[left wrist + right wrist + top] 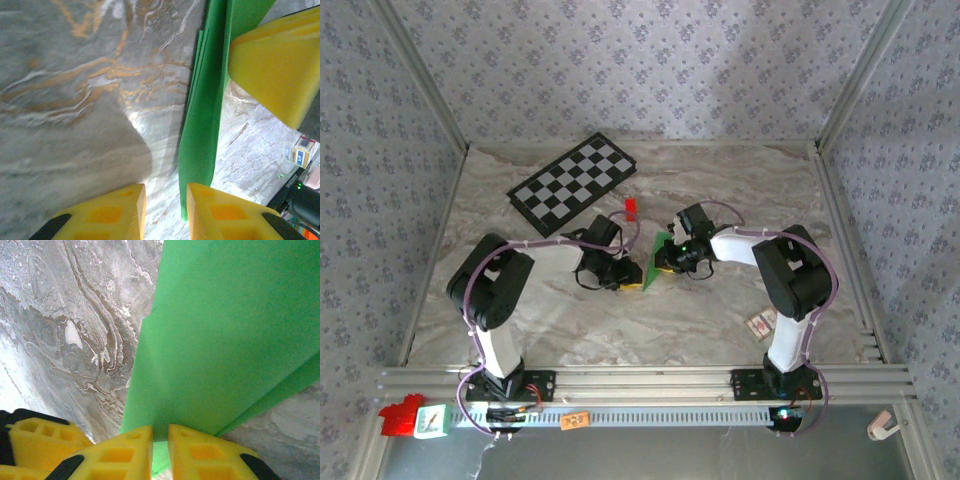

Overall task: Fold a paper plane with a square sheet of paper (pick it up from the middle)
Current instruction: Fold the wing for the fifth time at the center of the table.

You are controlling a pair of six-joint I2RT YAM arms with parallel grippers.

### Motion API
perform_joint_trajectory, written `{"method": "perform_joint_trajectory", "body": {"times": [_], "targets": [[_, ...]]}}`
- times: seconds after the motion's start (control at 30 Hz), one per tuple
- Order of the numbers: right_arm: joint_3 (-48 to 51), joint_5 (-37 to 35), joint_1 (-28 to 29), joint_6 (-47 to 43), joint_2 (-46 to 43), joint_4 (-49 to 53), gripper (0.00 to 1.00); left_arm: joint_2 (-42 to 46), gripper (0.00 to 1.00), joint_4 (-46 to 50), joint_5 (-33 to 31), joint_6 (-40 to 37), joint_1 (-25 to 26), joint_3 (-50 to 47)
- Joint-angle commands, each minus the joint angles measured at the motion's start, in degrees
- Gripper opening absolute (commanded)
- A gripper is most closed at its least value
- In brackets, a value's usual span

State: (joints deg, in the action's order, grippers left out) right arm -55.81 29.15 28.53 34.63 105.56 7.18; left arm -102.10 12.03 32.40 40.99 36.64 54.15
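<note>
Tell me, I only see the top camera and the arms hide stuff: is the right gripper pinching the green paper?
Observer: Not yet, its wrist camera shows the right gripper still part open around the folded green paper.
Operator: And the left one?
Observer: The left gripper is part open, the paper's edge showing in its gap.
Operator: Is the paper one layer?
Observer: No, the left wrist camera shows several layers along its edge.

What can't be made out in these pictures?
Top view: fold shape of the green paper, small, partly covered by the left gripper and right gripper.
Right wrist view: paper's outline, cut off by top and right edges.
Left wrist view: its lower end, behind the left gripper's finger.
Top view: print on the small card, too small.
</note>
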Motion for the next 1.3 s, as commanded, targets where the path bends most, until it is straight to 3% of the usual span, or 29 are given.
{"method": "perform_joint_trajectory", "body": {"times": [0.0,0.4,1.27], "targets": [[-0.5,-3.6,0.0,-1.2,2.2,4.0,0.19,3.7,0.28,3.6,-2.5,-0.8,0.0,3.2],[-1.0,-3.4,0.1,-1.0,2.9,5.2,0.17,1.0,0.12,-2.6,-0.9,0.8,4.4,5.7],[-4.2,-5.1,0.1,0.0,5.4,11.5,0.16,-4.9,0.06,-1.1,-4.4,1.4,5.4,7.0]]}}
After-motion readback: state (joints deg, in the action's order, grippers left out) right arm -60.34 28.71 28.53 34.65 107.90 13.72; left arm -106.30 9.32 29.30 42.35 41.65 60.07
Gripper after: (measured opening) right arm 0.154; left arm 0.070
